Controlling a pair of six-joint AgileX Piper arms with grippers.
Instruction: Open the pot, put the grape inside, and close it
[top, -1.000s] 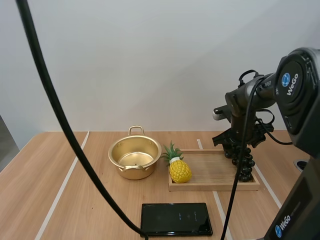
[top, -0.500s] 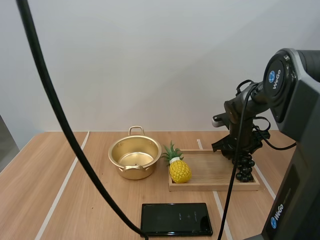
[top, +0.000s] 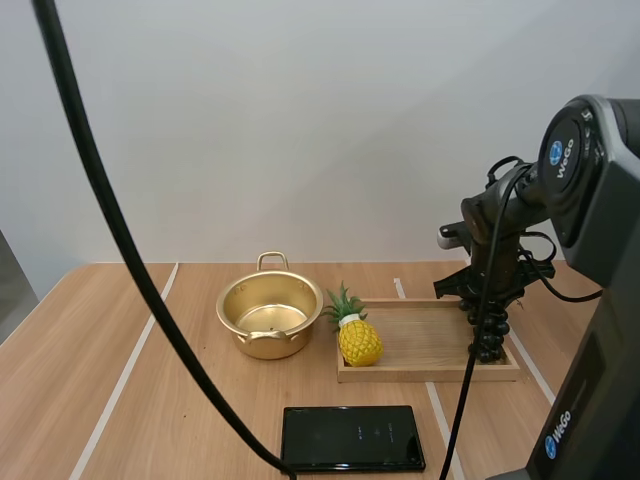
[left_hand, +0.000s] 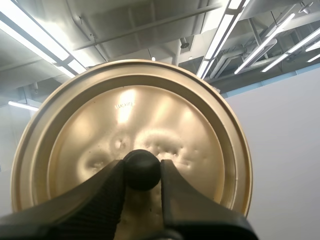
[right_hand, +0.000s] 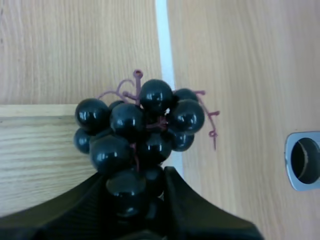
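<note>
Bearing everything: a light wooden bench (top: 150, 400) crossed by white lines. Standing over the right end of the wooden tray (top: 425, 345), the right arm (top: 585, 190), forearm sloping down and wrist bent so that the right hand (top: 488, 297) points straight down. Lying flat on the bench, the tray, one long side toward the arms' bases. Left of the tray and clear of it, the gold pot (top: 270, 315), uncovered, one loop handle to the rear. Held up off the bench in the left hand (left_hand: 142, 172), the lid (left_hand: 165, 115), gold like the pot; its place relative to the tray cannot be told. In front of the tray's left half, flat on the bench, a black phone (top: 352, 437). On the tray's left end, a yellow pineapple (top: 358, 338), leaves up. Hanging straight below the right hand, over the tray's right end, the bunch of grapes (right_hand: 140, 130): dark berries, the nearest ones pinched between the two fingers, the rest beyond the tips. Touching the tray or just above it, cannot tell. Clamped on the lid's black knob (left_hand: 141, 162), the left hand, one finger on each side.
</note>
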